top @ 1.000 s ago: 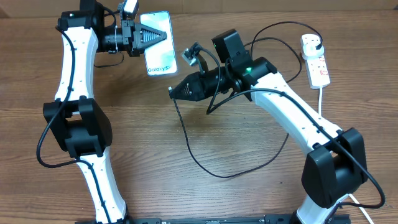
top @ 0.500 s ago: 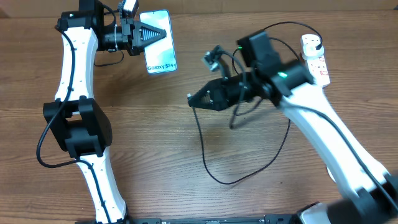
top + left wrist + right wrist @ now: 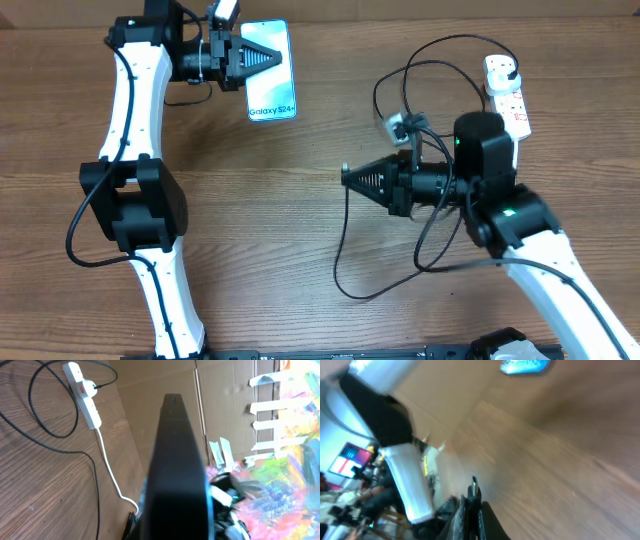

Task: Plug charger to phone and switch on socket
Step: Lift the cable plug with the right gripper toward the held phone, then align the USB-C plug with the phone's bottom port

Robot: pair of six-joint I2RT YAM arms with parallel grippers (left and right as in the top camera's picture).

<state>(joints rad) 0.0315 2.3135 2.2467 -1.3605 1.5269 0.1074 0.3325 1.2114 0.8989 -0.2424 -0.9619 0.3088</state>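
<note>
Near the front of the counter, the charger lies in a loose black loop. One end goes up into the right claw. That claw is squeezed tight on the thin cable. In the blurry wrist view, a tiny tip pokes out past its fingers.

I think the job now is to bring that tip to the phone. To do it well, the right claw should go slowly and line the tip up straight with the little hole in the phone's end. It should not tug the loop. The other claw should hold the phone steady.

Farther back on the left, well apart, the left claw is pinched tight on the phone. The phone is slim, with a light blue screen facing up and words on it. From the wrist it looks like a thin dark slab seen edge-on. It is held up off the counter.

At the far right sits the socket, long and white with red marks. A black cable runs to a plug in it.
</note>
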